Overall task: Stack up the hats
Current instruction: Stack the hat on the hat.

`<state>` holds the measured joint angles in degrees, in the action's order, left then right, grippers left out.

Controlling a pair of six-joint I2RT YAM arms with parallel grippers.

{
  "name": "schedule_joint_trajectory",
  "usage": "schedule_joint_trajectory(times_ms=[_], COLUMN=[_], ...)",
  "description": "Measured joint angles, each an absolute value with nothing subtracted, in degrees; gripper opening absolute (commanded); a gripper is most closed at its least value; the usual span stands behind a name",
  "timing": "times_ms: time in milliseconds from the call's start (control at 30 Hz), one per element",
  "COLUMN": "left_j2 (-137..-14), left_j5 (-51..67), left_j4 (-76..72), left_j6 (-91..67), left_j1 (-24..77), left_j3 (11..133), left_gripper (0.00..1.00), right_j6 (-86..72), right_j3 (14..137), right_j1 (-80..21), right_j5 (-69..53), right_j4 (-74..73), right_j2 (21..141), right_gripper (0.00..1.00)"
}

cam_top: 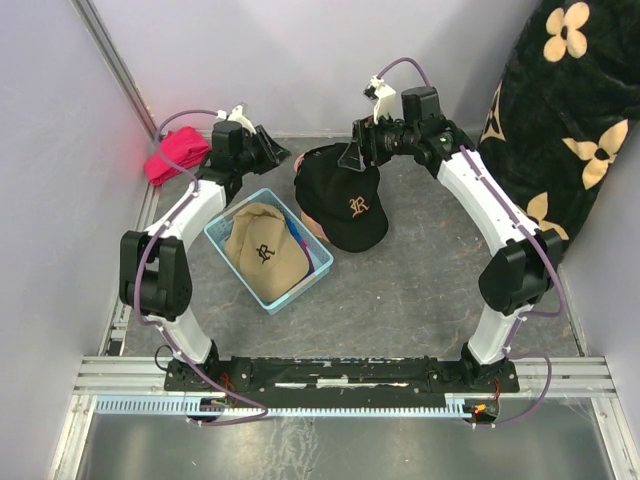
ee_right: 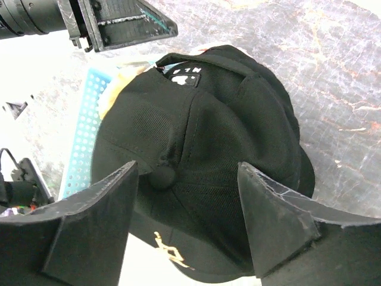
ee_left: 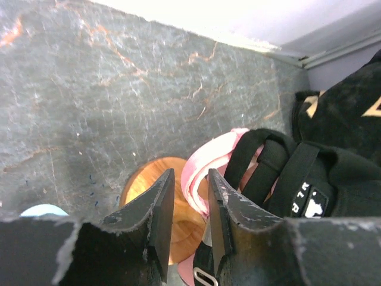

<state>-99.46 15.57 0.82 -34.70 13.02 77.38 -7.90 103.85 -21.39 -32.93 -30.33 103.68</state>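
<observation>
- Because the black cap [cam_top: 345,200] sits on top at table centre, you see only the edge of the pink cap [ee_left: 214,156] beneath it. The wooden stand [ee_left: 149,202] shows as a sliver.
- The tan cap [cam_top: 262,250] lies in the blue basket [cam_top: 228,215] and hides whatever is under it.
- Writing: the rear tag [ee_right: 181,76] on the black cap reads "MLB". Its gold front emblem resembles an R, as does the tan cap's dark one.
- Left gripper [ee_left: 190,179]: jaws nearly together with a narrow slot. Pink fabric shows in the slot; you cannot tell whether they nip it.
- Right gripper [ee_right: 187,173]: jaws spread wide, straddling the black cap's crown.
</observation>
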Motion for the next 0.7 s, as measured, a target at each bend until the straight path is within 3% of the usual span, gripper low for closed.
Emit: schedule_joint_trajectory(times_ms=[33,100,700], left_j2=[-99.07,-98.50,-95.26], left_j5=[15.55,15.51,17.08], left_j4=[0.43,-0.10,-1.15], left_j6=[-34.92,-35.20,-36.84], left_j1=[12.62,12.14,11.46], left_j3=[77.38,77.38,75.09], left_gripper=[0.37,0.37,0.41], right_j6=[-8.21,-9.06,-14.26], right_j3=[103.61,103.24,98.06], right_j1=[-21.39,-21.41,-21.50], right_j5=[-32.82,-32.56,-28.58], right_j4=[-30.26,-30.13,-24.67], right_j2=[103.28,102.37,96.99], right_gripper=[0.94,0.99,0.98])
